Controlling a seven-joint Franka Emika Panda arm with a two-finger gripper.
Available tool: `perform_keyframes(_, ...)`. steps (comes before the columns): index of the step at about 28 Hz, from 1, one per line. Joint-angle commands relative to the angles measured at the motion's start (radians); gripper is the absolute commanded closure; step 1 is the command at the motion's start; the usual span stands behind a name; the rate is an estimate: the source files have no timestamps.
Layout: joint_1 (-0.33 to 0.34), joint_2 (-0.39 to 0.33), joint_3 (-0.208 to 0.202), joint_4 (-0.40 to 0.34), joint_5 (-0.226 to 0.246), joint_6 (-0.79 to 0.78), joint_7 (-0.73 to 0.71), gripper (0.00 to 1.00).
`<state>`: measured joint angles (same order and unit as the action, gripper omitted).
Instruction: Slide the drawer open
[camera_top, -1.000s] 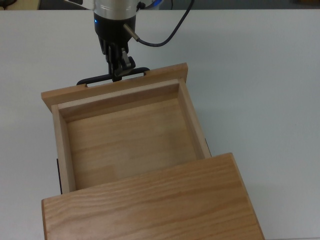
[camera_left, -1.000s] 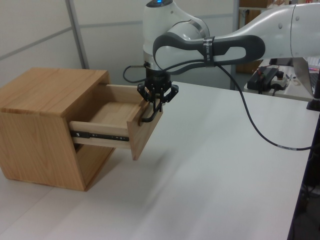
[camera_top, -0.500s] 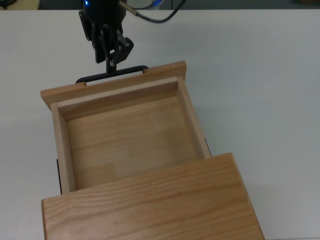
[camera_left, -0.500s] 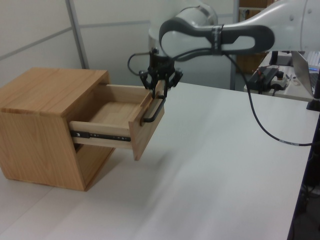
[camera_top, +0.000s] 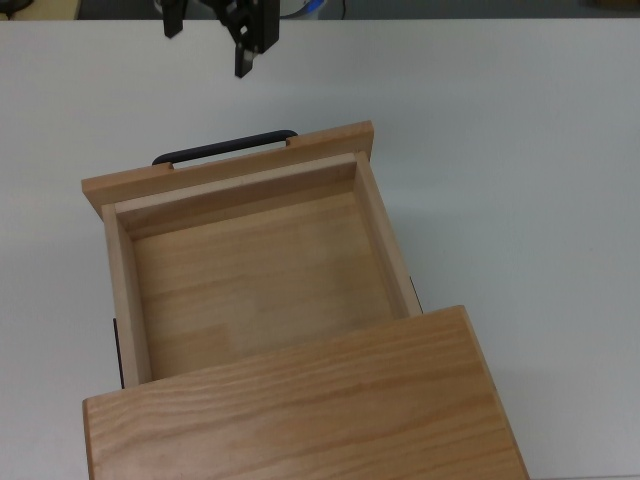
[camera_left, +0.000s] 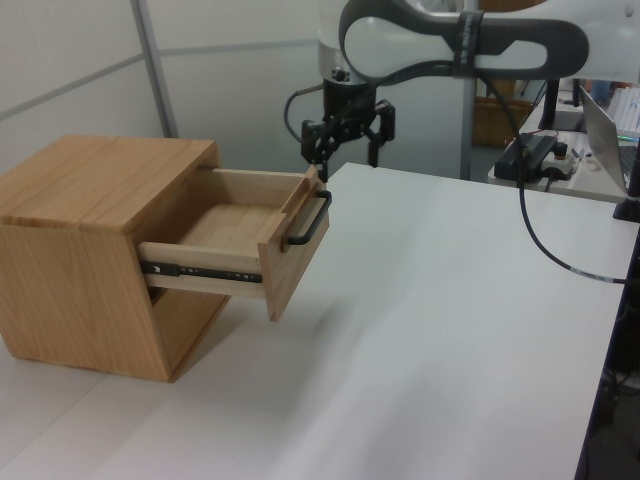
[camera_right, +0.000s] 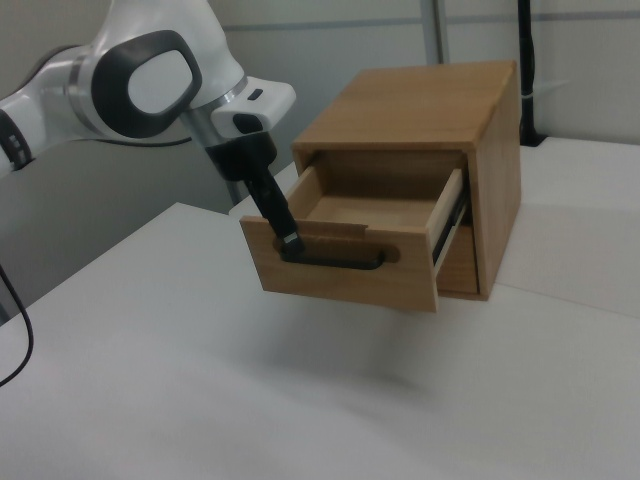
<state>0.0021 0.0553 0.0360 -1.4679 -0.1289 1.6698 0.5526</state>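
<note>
The drawer (camera_left: 255, 235) stands pulled well out of the cabinet (camera_left: 90, 250), its empty wooden tray open to the top view, so the slide looks done or nearly done, and the step in hand reads as letting go and clearing off. The gripper (camera_left: 348, 135) hangs above and beyond the handle (camera_left: 308, 222), apart from it and holding nothing; in the left view its two fingers are spread, one to each side with a plain gap between, so it is open. In the top view the handle (camera_top: 225, 148) lies below the gripper, nearer the camera, on the front panel (camera_top: 230, 166), with bare desk (camera_top: 500, 150) between the two. If more travel were wanted, the next move would call for dropping back down to the bar, closing on it and pulling away from the cabinet; otherwise only a retreat is left. No brand, label or writing can be read on the drawer, cabinet or arm.
</note>
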Motion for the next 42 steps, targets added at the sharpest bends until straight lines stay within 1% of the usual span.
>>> perform_keyframes(1, 0.004, -0.022, -0.001, 0.024, 0.018, -0.110, -0.140, 0.00)
perform_keyframes(5, 0.006, -0.020, 0.004, 0.058, 0.022, -0.195, -0.238, 0.00)
perform_keyframes(6, 0.010, -0.020, 0.004, 0.067, 0.020, -0.223, -0.290, 0.00)
perform_keyframes(11, 0.015, -0.022, 0.005, 0.070, 0.017, -0.246, -0.405, 0.00)
perform_keyframes(12, 0.015, -0.022, 0.007, 0.070, 0.015, -0.251, -0.452, 0.00)
perform_keyframes(17, 0.015, -0.023, 0.007, 0.070, 0.015, -0.268, -0.594, 0.00)
perform_keyframes(24, 0.016, -0.022, 0.016, 0.070, 0.017, -0.274, -0.646, 0.00)
perform_keyframes(31, 0.015, -0.017, 0.028, 0.067, 0.026, -0.274, -0.646, 0.00)
perform_keyframes(32, 0.015, -0.015, 0.028, 0.067, 0.032, -0.272, -0.645, 0.00)
perform_keyframes(33, 0.013, -0.015, 0.027, 0.067, 0.055, -0.269, -0.642, 0.00)
perform_keyframes(34, 0.013, -0.014, 0.025, 0.067, 0.067, -0.269, -0.640, 0.00)
perform_keyframes(36, 0.010, -0.014, 0.021, 0.067, 0.083, -0.268, -0.640, 0.00)
perform_keyframes(42, 0.007, 0.000, 0.019, 0.067, 0.089, -0.263, -0.620, 0.00)
